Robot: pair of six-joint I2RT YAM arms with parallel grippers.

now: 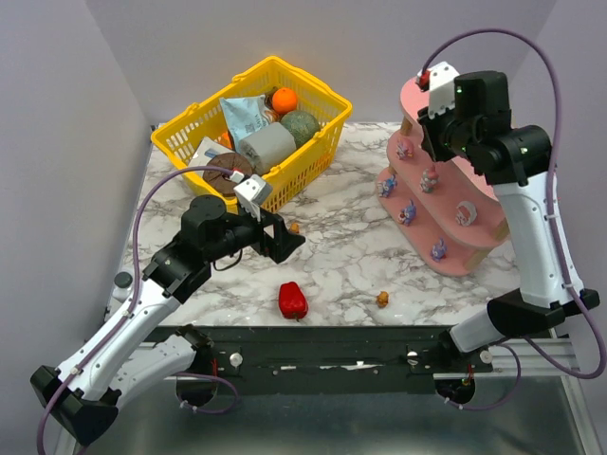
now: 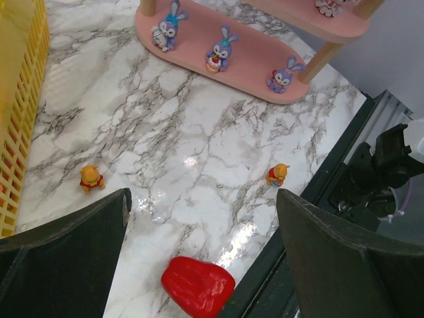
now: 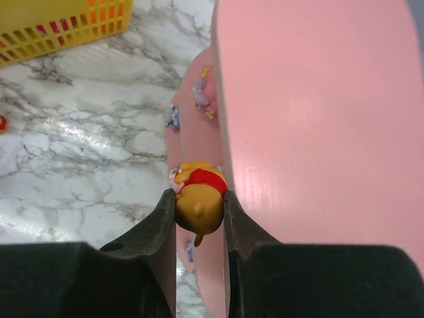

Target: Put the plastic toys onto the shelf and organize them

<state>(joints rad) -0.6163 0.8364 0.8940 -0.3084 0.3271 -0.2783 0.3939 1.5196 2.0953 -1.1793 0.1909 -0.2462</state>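
Observation:
My right gripper is shut on an orange bear toy in a red shirt, held just off the left edge of the pink shelf's top board. Several purple bunny toys and a pink one stand on the lower boards of the shelf. Two more orange toys lie on the marble, one near the basket and one near the front edge. My left gripper hangs wide open above the table with nothing between its fingers.
A glossy red pepper lies below the left gripper, close to the table's front edge. A yellow mesh basket full of groceries stands at the back left. The dark front rail runs along the near edge.

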